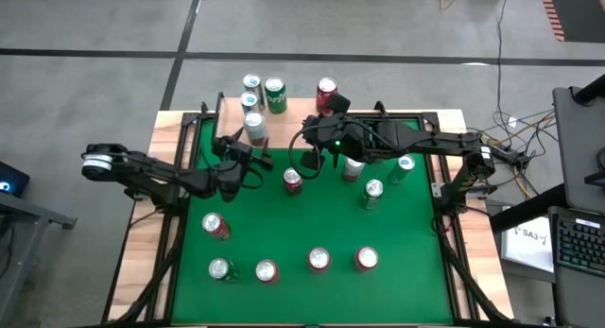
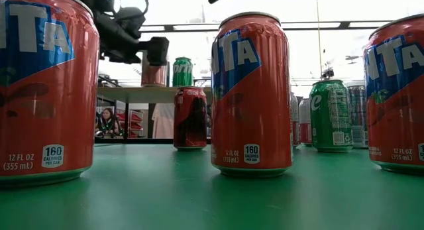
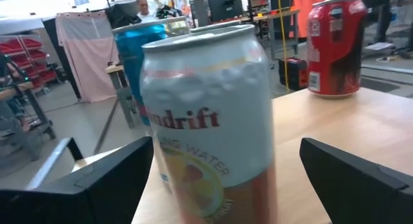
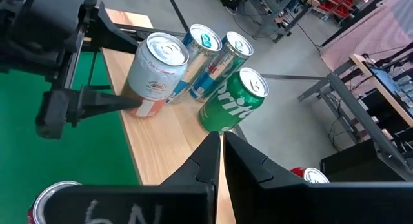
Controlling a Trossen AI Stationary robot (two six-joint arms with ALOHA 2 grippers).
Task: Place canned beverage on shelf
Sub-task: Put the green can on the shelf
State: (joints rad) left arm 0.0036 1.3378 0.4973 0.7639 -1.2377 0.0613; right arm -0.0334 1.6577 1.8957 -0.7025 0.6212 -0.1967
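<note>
A silver-and-orange canned beverage [image 3: 210, 114] stands upright on the light-wood shelf [image 1: 397, 109] at the table's far edge, near the shelf's left end. My left gripper [image 3: 227, 145] is open and level, one finger on each side of the can's lower wall. The left wrist view shows the same can [image 4: 157, 72] between those fingers. My right gripper [image 4: 219, 153] is shut and holds nothing. It hangs above the far middle of the table [image 1: 307, 139] and points toward the shelf. My left gripper comes at the can level from the table's near side, with the can's wall [image 3: 268, 153] between its open fingers. A gap shows between the can and one finger [image 3: 335, 179]. Whether the other finger [image 3: 122, 179] touches the can, I cannot tell.
Also on the shelf are two blue-and-white cans [image 4: 206, 50], a green can [image 4: 232, 104] and a red can [image 3: 334, 46]. Several red and green cans stand on the green table top [image 1: 312, 219], the nearest a red one [image 1: 293, 180] between the arms.
</note>
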